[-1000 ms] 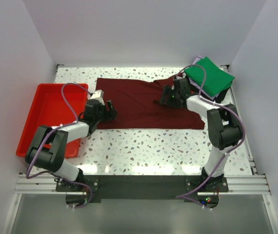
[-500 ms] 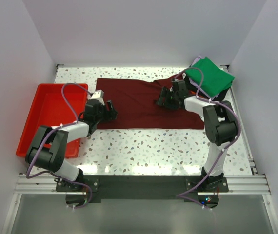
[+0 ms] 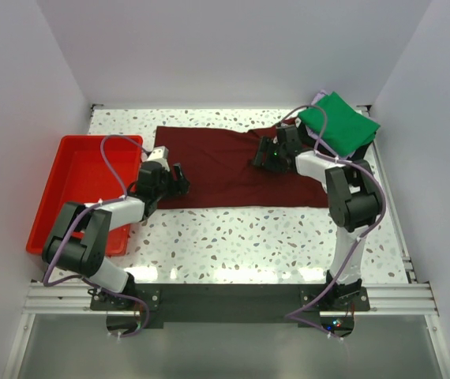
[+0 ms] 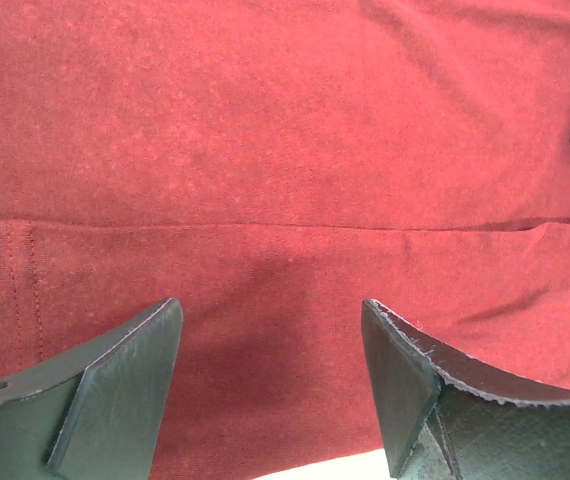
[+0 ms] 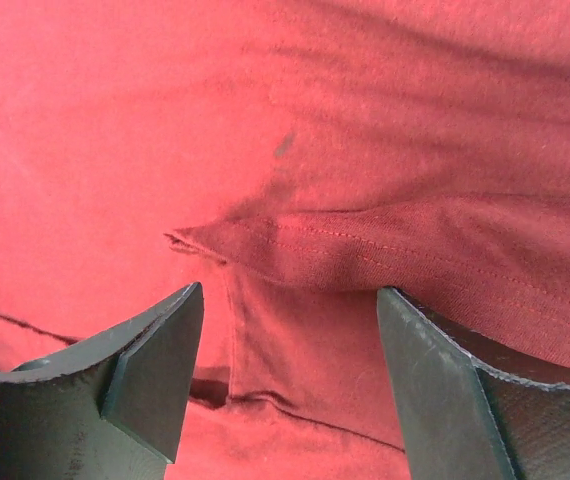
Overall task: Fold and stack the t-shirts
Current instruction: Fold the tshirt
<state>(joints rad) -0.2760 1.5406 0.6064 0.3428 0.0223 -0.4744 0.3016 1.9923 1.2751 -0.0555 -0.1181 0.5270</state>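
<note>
A large dark maroon t-shirt [image 3: 225, 166] lies spread flat across the back of the speckled table. My left gripper [image 3: 179, 180] hovers open over its near left edge; in the left wrist view the cloth [image 4: 285, 150] fills the frame, with nothing between the fingers [image 4: 125, 390]. My right gripper [image 3: 263, 155] is open above the shirt's right part, over a folded-in sleeve hem [image 5: 365, 250]. A folded bright green t-shirt [image 3: 340, 125] sits on a stack at the back right corner, with a pale edge [image 3: 318, 98] showing beneath it.
A red plastic tray [image 3: 75, 185] stands at the left edge of the table, beside my left arm. White walls close in the table on three sides. Bare speckled tabletop [image 3: 241, 237] lies in front of the shirt.
My right gripper has crept a little toward the back and left over the shirt, and its jaws opened slightly. The left arm has not moved.
</note>
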